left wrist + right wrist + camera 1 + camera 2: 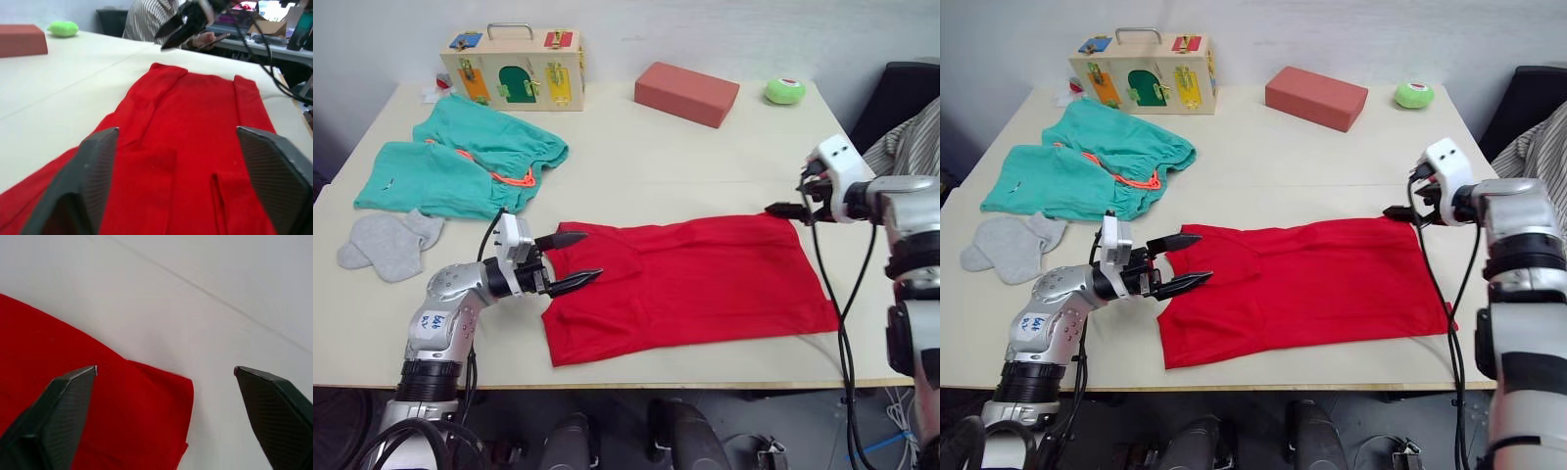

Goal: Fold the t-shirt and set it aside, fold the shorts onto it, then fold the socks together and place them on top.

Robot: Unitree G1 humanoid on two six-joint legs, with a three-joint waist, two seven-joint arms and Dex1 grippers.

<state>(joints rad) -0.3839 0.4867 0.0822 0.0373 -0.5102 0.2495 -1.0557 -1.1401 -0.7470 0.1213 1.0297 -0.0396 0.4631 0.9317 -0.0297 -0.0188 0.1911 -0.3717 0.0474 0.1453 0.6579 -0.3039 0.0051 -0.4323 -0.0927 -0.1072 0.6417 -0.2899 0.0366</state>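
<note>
The surface (636, 186) is a pale rectangular tabletop carrying all items. The t-shirt (705, 279) is the largest garment; it lies flat near the front edge of the surface, folded lengthwise into a long red band running from left to right. The shorts (460, 162) lie spread at the rear left, with the orange drawstring visible at the waist. A wooden latch box (514, 67) with a metal handle stands upright at the rear edge, just behind the shorts. A salmon-red block (686, 93) lies at the rear centre, well apart from the t-shirt. The socks (389, 243) lie together at the left edge, just in front of the shorts and near the left arm. The left claw (570, 259) is positioned at the left end of the t-shirt with its fingers spread, one finger over the upper edge of the cloth and one over the cloth itself; it grips nothing. The right claw (165, 373) is positioned at the rear right corner of the t-shirt with its fingers spread wide above that corner, gripping nothing. A small green round object (785, 91) rests at the rear right, near the block.
</note>
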